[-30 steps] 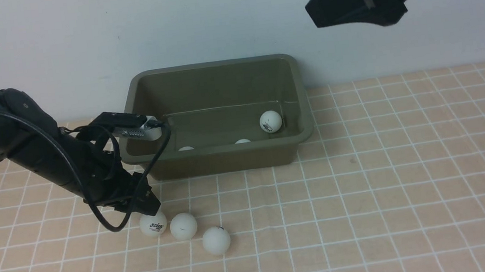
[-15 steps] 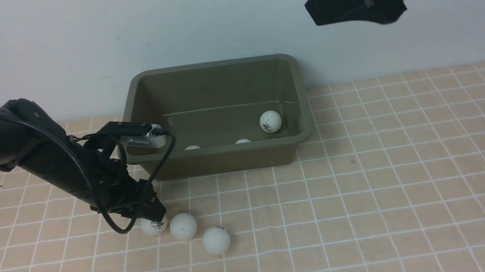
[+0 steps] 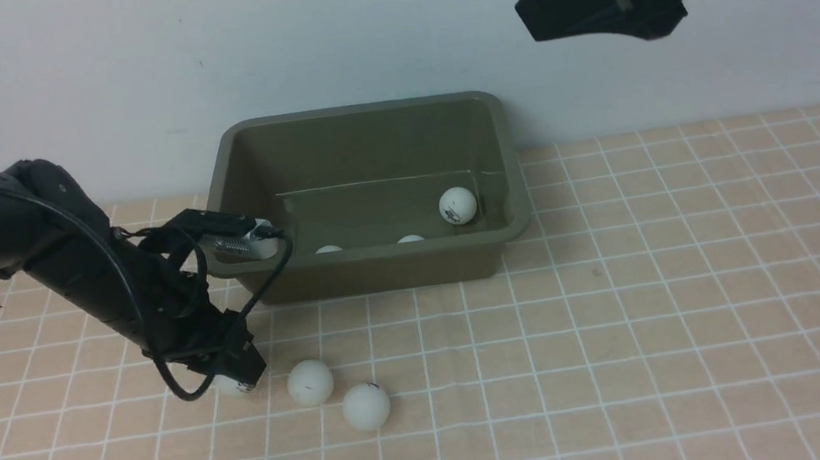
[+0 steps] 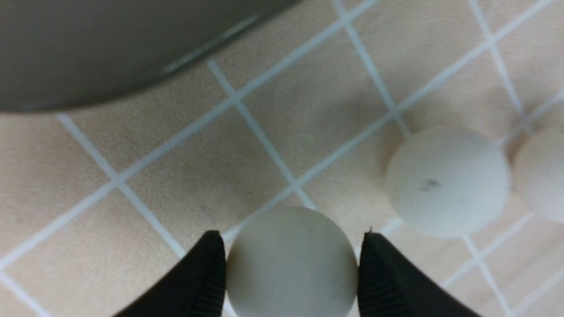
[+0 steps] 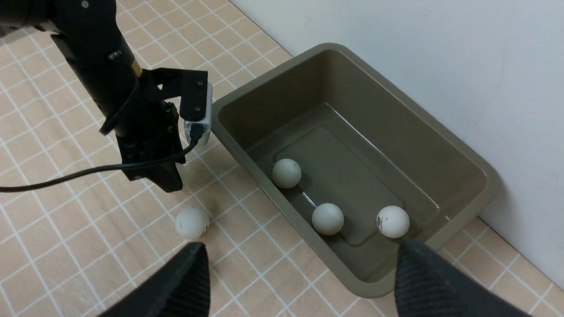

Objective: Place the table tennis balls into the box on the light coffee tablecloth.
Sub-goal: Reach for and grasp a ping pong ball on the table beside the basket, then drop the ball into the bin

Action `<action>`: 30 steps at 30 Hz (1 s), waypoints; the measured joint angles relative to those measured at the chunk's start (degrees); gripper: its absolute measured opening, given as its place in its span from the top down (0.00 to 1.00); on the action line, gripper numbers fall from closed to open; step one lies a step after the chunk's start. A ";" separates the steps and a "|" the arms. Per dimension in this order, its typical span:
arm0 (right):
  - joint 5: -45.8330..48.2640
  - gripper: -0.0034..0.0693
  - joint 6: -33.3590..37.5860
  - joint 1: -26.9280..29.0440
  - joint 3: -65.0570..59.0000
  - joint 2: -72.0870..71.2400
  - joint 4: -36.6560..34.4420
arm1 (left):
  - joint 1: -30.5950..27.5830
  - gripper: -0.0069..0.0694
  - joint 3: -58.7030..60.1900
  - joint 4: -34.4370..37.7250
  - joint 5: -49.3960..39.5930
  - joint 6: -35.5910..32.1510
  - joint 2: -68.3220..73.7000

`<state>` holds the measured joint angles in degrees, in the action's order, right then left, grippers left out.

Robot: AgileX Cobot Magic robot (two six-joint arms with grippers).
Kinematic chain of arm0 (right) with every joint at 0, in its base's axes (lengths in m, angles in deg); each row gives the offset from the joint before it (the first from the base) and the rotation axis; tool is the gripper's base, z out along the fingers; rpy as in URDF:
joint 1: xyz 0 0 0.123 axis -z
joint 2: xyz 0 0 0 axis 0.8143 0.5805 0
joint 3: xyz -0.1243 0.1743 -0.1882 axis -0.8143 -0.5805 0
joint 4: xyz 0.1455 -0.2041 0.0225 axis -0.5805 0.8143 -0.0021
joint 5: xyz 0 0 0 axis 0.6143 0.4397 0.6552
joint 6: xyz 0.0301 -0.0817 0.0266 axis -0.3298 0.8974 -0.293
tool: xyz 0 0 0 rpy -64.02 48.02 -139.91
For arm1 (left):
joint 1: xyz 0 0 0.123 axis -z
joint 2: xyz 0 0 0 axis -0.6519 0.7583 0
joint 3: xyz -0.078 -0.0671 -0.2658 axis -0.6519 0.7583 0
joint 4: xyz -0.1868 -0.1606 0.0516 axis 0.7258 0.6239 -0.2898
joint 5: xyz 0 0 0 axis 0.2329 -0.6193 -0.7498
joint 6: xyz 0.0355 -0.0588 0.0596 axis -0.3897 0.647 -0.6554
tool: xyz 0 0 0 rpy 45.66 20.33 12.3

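Beside the box (image 3: 375, 265), at its 7 o'clock: left claw (image 3: 245, 374) narrowed onto one table tennis ball (image 4: 291, 264), pads touching both its sides; the ball looks to be sitting on the light coffee tablecloth (image 3: 625, 352).
Grip advice: squeeze gently and centred, lift straight, clear the flared rim, release low inside.
Hazard: two loose balls (image 3: 310, 382) at the claw's 3 o'clock could get nudged.
Right claw (image 5: 299, 251): wide, empty, high at the box's 1 o'clock.
Left wrist view: shows the pad contact that the front view hides.
Right wrist view: shows three balls (image 5: 328, 219) whole in the box; the front view shows two as slivers.

Three balls (image 3: 457, 204) in box (image 3: 384, 271); three before it
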<state>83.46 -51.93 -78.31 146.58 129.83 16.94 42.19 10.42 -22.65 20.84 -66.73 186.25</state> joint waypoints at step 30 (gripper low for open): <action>-2.71 0.25 0.70 -0.04 0.00 2.05 0.01 | 0.00 0.37 -39.27 0.42 -13.67 8.97 4.22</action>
<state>80.74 -51.23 -78.36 146.58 131.87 16.94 42.19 -28.85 -22.22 7.17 -57.77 190.47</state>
